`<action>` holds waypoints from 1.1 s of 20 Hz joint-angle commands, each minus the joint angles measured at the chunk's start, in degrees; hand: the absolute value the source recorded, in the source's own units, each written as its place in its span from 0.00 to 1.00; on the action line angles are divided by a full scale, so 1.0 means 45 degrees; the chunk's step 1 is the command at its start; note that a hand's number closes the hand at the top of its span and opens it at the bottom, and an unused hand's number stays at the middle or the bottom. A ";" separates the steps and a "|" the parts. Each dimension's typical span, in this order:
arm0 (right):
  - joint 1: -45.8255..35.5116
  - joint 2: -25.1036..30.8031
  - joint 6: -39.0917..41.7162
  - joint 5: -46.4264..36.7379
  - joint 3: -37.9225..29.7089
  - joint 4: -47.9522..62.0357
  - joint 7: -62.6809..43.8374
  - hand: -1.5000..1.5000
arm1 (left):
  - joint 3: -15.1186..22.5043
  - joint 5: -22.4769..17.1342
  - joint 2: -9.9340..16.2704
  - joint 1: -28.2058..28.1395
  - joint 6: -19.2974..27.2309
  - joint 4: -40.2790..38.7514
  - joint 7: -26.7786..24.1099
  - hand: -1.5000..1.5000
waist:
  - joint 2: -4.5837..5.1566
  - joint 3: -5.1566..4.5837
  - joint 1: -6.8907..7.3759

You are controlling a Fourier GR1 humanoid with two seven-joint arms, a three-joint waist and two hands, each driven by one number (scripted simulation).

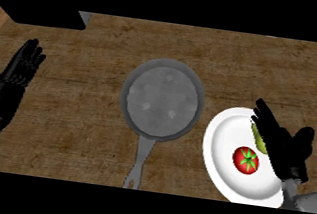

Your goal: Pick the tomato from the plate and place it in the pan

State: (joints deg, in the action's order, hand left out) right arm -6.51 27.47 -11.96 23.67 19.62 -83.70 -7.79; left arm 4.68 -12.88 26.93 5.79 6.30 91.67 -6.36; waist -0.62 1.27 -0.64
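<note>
Your right hand (pixel 287 146), fingers straight and holding nothing, hovers over the white plate (pixel 225 130). The tomato (pixel 245 159) lies on that plate, just left of the palm. The pan (pixel 162 99) sits left of the plate, handle toward you. The left hand (pixel 22 67) rests open far left of the pan, on the brown bench (pixel 79 113).

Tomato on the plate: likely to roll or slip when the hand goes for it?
Probably rolls: the tomato looks round and sits free on the smooth white plate. Its glossy skin may slip under fingers. The right hand is open right beside it, so a sideways nudge could push it off-centre.
</note>
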 commanded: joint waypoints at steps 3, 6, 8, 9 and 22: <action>-0.1344 -0.0039 0.3364 0.1402 0.0011 -0.1408 0.1278 0.00 | -0.0370 0.0537 0.0537 -0.0101 0.0619 -0.1322 0.1572 0.50 | 0.0167 -0.0228 0.0358; -0.2670 -0.0416 0.5284 0.2031 0.0492 -0.2961 0.2235 0.00 | -0.0381 0.1087 0.0798 -0.0824 0.1161 -0.2666 0.2511 0.50 | 0.0246 -0.0191 0.0709; -0.2861 0.2829 0.2621 -0.2410 -0.0685 -0.1926 0.2439 1.00 | -0.0326 0.0803 0.0733 -0.1202 0.0859 -0.2544 0.2401 0.50 | -0.0262 -0.0682 0.0053; -0.2889 0.3528 0.2616 -0.3395 -0.0589 -0.1851 0.2748 1.00 | -0.0309 0.0831 0.0706 -0.1246 0.0938 -0.2622 0.2545 0.50 | -0.0205 -0.0598 -0.0026; 0.1199 0.2905 0.6134 -0.0405 -0.3654 -0.1651 0.7315 0.00 | -0.0857 0.1393 0.0817 0.0112 0.0996 -0.4099 0.4134 0.50 | 0.0117 -0.0289 -0.0028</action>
State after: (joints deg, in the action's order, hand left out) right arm -3.25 35.78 13.27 25.28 4.61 -88.17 24.43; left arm 1.75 -7.26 30.04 5.24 11.30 75.15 11.81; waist -0.03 0.04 -0.67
